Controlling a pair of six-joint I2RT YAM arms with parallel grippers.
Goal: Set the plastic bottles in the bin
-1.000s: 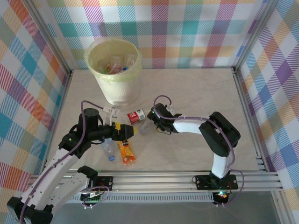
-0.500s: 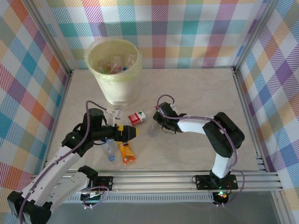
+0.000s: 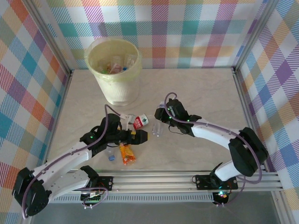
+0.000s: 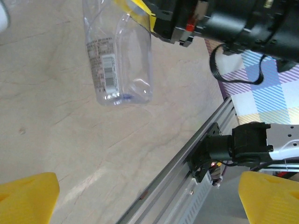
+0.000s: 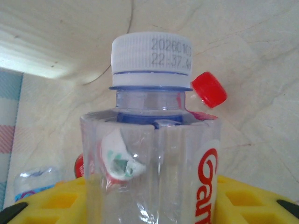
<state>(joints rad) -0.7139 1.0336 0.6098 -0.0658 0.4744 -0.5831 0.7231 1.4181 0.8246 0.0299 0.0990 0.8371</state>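
- Two plastic bottles, an orange-labelled bottle [image 3: 126, 153] and a blue-capped bottle [image 3: 110, 154], are lying at lower centre of the top view
- Left gripper [image 3: 143, 136] is hanging just up-frame of them, its yellow fingers [image 4: 25, 196] standing wide apart
- Right gripper [image 3: 162, 120] is clamping a clear bottle [image 3: 158, 129] at frame centre, beside a red-labelled bottle [image 3: 139, 122]
- Bin [image 3: 119, 91] is standing at upper left, holding more bottles [image 3: 117, 64]

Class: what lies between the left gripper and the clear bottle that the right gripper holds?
Bare table, as the left wrist view shows: nothing separates the left gripper from the clear bottle.
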